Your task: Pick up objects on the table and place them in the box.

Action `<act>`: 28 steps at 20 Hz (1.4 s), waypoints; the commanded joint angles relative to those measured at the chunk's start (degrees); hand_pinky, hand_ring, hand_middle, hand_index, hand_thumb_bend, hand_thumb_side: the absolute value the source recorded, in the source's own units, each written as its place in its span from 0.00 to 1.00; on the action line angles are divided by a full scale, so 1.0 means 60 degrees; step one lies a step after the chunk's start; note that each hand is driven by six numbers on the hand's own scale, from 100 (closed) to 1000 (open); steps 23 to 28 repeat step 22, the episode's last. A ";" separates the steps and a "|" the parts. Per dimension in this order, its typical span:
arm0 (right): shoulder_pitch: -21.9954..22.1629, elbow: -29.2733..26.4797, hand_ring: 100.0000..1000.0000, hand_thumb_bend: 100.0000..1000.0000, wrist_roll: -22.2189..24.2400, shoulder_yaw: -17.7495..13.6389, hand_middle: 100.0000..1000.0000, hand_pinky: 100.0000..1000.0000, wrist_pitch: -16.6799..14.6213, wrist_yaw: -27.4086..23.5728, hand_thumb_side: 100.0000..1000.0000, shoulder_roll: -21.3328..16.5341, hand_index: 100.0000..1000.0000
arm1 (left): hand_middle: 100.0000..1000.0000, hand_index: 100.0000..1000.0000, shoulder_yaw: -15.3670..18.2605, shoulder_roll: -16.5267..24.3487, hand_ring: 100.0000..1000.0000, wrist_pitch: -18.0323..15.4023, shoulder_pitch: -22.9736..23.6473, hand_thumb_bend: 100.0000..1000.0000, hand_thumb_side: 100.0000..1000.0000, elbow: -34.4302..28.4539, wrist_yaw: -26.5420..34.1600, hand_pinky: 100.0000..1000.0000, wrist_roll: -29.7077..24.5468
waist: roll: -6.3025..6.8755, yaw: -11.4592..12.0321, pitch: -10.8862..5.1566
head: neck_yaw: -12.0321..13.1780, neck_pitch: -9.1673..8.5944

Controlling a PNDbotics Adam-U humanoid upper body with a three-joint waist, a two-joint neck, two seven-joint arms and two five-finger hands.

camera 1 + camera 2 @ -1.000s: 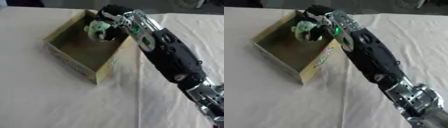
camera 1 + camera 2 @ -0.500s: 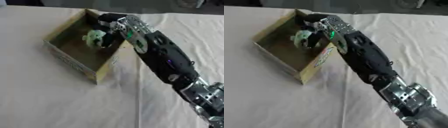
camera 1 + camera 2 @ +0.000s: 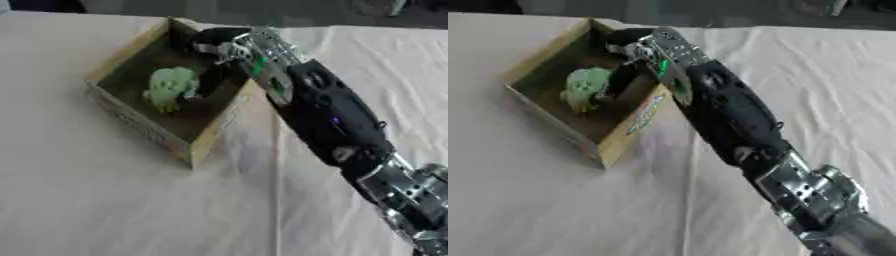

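**Green toy now down inside the box**

Since a second ago the pale green toy [image 3: 170,88] has gone from hanging at my fingers above the far corner to lying on the floor of the box [image 3: 140,125], roughly in its middle. My right hand [image 3: 213,46] reaches in over the far right corner of the box, dark fingers [image 3: 210,82] pointing left and slightly down just beside the toy's right side. I cannot tell whether they touch it, nor whether they are spread or curled; the view is too blurred there. My right arm [image 3: 728,120] crosses the box's right wall and runs back toward the lower right corner. The box is open-topped cardboard, sitting askew on the white cloth-covered surface [image 3: 105,200]. A printed label [image 3: 646,114] shows on its right outer wall.
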 commanded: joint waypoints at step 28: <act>0.2291 -0.6691 0.85 0.00 -0.4551 -0.1905 0.78 0.87 0.3379 -0.3635 0.96 -0.2913 0.93 | 0.63 0.77 0.0113 0.0066 0.50 -0.0008 0.0015 0.00 0.69 -0.0161 -0.0072 0.23 0.0082 | 0.0211 -0.0294 -0.0132 | 0.0365 -0.0031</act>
